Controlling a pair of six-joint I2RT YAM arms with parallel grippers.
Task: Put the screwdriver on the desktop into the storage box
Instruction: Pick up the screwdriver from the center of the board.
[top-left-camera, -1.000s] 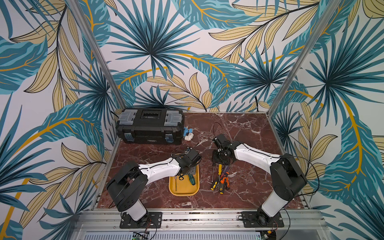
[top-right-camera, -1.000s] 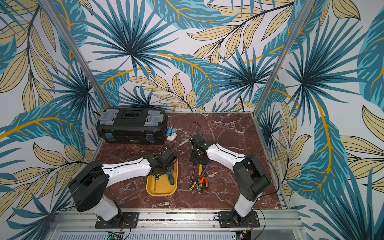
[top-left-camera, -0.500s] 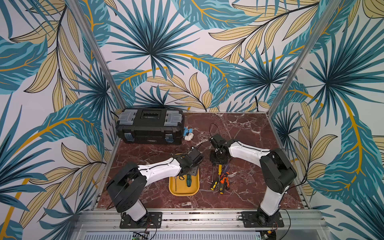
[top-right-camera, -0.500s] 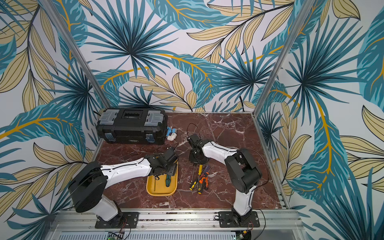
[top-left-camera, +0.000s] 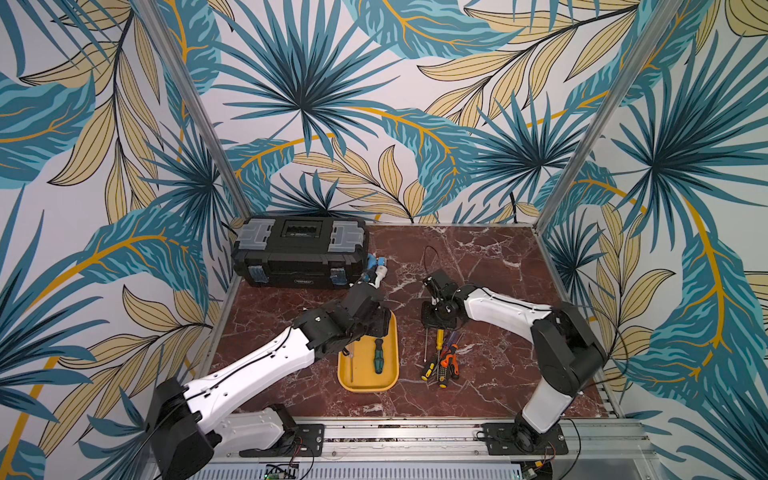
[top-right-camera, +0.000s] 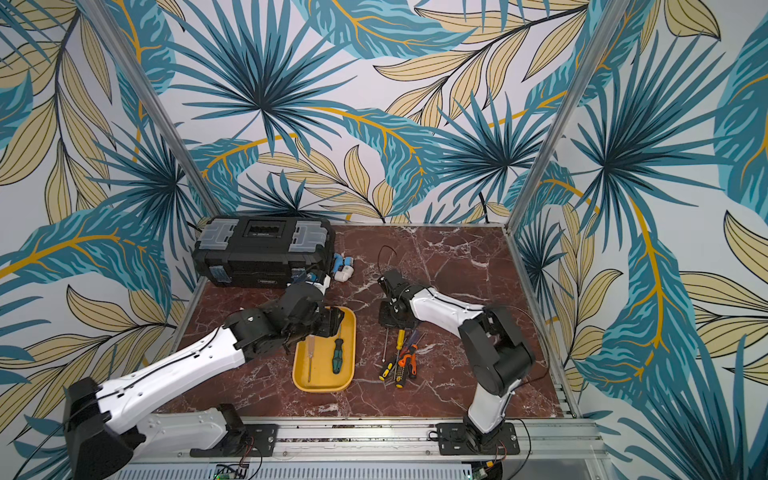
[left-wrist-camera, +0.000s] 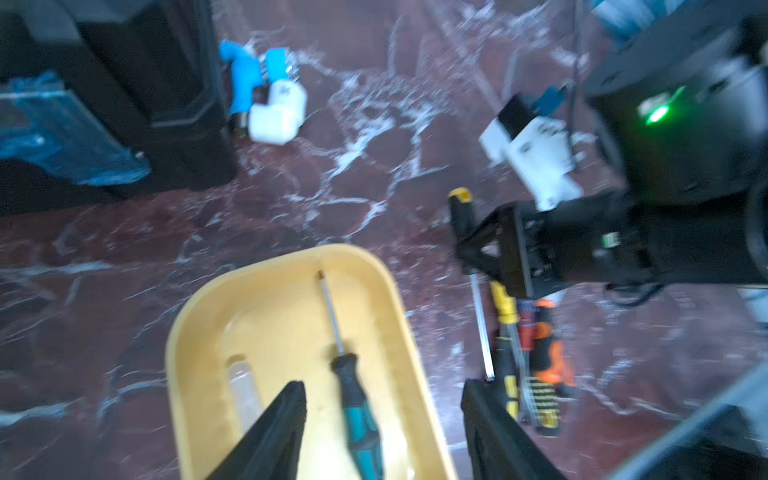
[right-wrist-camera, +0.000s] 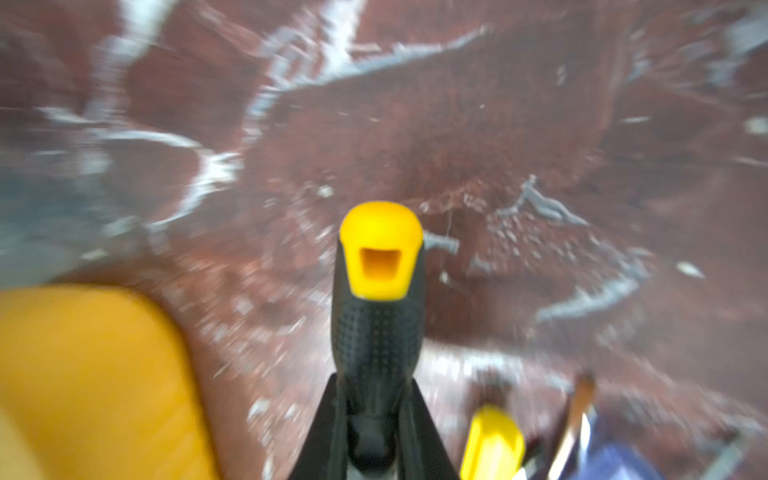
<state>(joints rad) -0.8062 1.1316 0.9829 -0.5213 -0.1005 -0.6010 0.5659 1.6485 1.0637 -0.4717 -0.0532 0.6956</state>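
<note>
A green-handled screwdriver (top-left-camera: 378, 357) and a clear-handled screwdriver (top-left-camera: 351, 362) lie in the yellow storage box (top-left-camera: 345, 376), with the left pincer (left-wrist-camera: 382, 384) open above its far end. The right pincer (right-wrist-camera: 374, 382) grips a black-and-yellow screwdriver (right-wrist-camera: 376, 324) just right of the box. Loose screwdrivers (top-left-camera: 445, 362) still to go lie on the surface (top-left-camera: 478, 257).

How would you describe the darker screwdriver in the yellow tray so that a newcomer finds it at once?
Start at the yellow storage box on the marbled desktop. Two screwdrivers lie inside it. Yours is the teal-handled screwdriver; the clear-handled screwdriver beside it is pale.
</note>
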